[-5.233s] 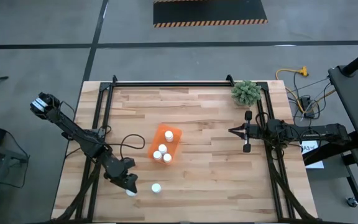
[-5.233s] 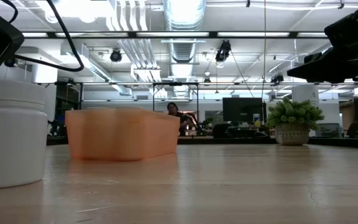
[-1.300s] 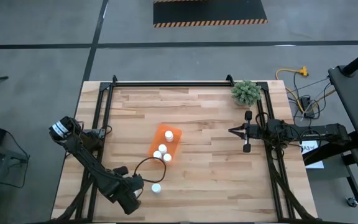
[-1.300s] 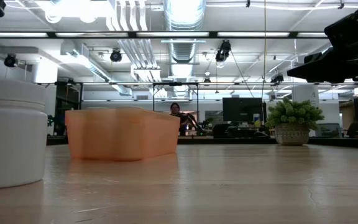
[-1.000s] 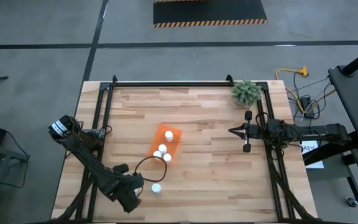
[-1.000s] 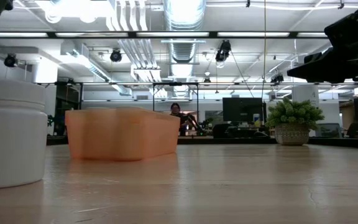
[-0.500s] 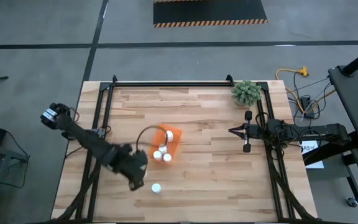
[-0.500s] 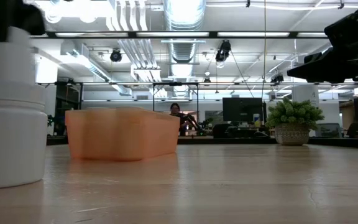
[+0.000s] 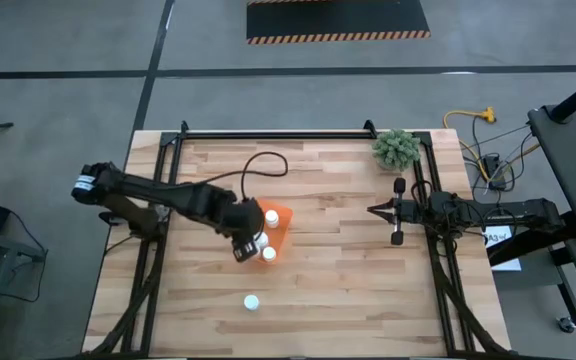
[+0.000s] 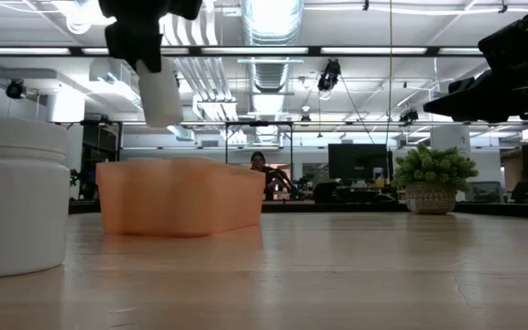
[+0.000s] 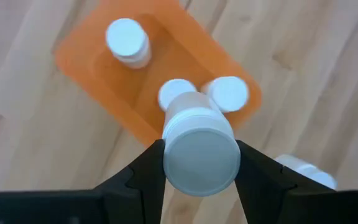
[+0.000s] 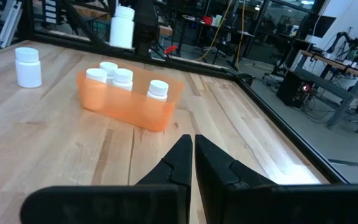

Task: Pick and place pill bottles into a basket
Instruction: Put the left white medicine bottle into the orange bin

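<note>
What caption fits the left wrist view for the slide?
Left gripper holds a pill bottle above the orange basket, four bottles already inside.

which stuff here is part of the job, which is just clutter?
Job:
- basket
- four bottles in the basket
- bottle held by left gripper above the basket
- bottle loose on the table

Clutter:
- plant
- right gripper, shut, parked at the table's right side
</note>
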Controlling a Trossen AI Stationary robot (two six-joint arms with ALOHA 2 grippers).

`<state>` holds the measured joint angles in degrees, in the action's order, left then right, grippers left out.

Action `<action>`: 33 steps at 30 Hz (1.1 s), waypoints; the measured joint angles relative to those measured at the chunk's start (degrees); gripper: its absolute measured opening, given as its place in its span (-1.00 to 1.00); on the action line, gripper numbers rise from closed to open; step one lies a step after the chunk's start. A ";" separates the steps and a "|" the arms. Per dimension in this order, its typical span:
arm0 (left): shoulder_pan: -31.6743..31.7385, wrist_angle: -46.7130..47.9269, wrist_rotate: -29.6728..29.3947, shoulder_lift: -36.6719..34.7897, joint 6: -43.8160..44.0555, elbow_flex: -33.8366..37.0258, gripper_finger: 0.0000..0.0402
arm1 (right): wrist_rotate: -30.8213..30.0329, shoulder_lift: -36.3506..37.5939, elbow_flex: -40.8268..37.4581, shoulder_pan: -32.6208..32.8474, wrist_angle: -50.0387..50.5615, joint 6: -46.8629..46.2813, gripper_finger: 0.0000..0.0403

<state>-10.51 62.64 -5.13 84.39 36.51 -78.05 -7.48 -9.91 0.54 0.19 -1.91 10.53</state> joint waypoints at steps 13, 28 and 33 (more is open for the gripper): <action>6.94 2.75 -4.50 8.38 -9.86 -3.11 -0.30 | 0.02 0.04 0.00 0.00 -0.04 0.02 -0.96; 11.42 0.93 -5.11 11.25 -15.67 -2.26 -0.30 | 0.02 0.04 0.00 0.02 -0.02 0.00 -0.96; 11.77 0.65 -4.34 15.06 -16.84 -2.50 -0.30 | 0.00 0.04 0.00 0.00 -0.02 0.00 -0.96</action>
<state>1.26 63.29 -9.46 99.45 19.67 -80.55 -7.49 -9.87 0.54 0.19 -1.93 10.52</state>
